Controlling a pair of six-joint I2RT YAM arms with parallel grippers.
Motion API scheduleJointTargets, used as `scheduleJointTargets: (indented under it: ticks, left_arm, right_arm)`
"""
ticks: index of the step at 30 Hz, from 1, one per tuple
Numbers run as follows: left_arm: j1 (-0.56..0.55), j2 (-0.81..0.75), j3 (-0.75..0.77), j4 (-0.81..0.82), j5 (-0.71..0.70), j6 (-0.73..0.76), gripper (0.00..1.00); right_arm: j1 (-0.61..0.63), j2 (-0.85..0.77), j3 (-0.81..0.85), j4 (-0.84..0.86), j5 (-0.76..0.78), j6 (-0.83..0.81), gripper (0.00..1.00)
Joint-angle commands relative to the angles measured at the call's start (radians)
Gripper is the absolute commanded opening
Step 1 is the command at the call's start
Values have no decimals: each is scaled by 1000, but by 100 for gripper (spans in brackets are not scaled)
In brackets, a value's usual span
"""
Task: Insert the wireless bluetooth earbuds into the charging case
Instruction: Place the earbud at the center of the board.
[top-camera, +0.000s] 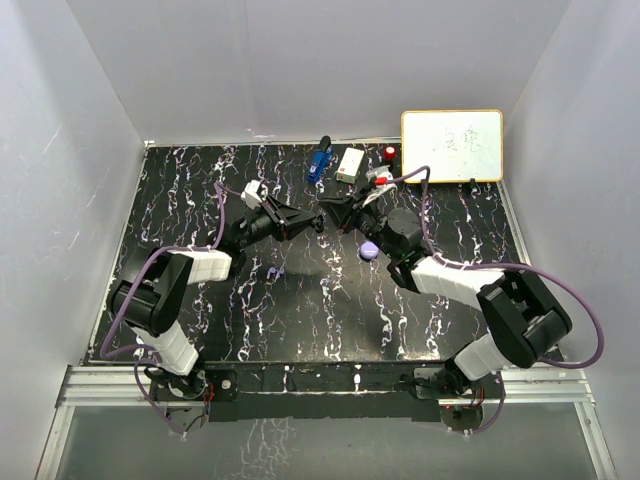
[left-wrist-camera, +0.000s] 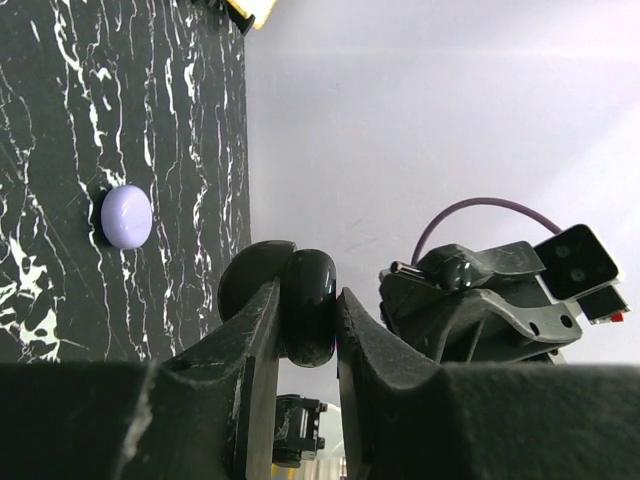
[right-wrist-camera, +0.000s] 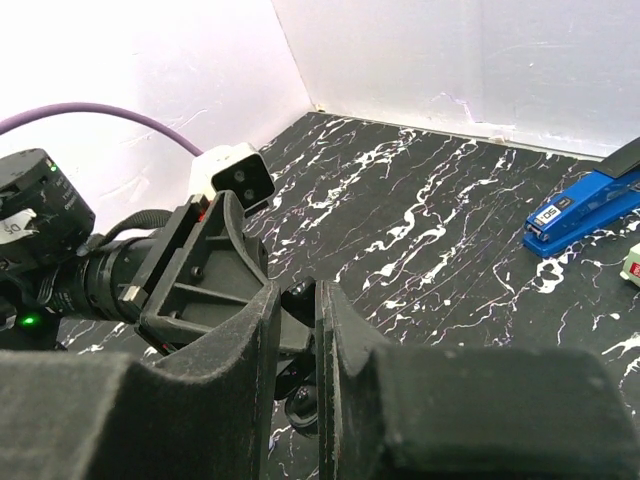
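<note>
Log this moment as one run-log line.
left gripper: shut on black case | right gripper: shut, facing left gripper | lilac case: on table, untouched

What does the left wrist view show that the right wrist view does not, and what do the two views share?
Only the left wrist view plainly shows the left gripper shut on a glossy black case, a lilac case lying on the table, and a yellow-framed corner of the whiteboard. Only the right wrist view shows the blue stapler and the edge of a white box at the right border. Both show the table, the white wall and the opposite arm facing the camera.
</note>
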Motion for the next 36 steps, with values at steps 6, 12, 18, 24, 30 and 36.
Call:
scheduleJointTargets:
  ticks: [6,12,18,24,30,36]
  left_arm:
    - [117,-62,-19,-39,91,56,0]
    - [171,-145,2,-206,146,166,0]
    - [173,-145,-10,-175,213,181,0]
    - [172,-137,-16,-163,256,201,0]
    - [172,-144,-32,-172,264,216,0]
    - [172,-140,-50,-158,262,211,0]
  right_arm:
    - [3,-67,185,-418,84,-75,0]
    - [3,30,300,-700,65,-62,0]
    - [5,171,419,-902,56,-58,0]
    - [38,244,438,-925,150,-46,0]
    - [62,345,502,-988,233,-16,0]
    - [70,380,519,-983,275,6,0]
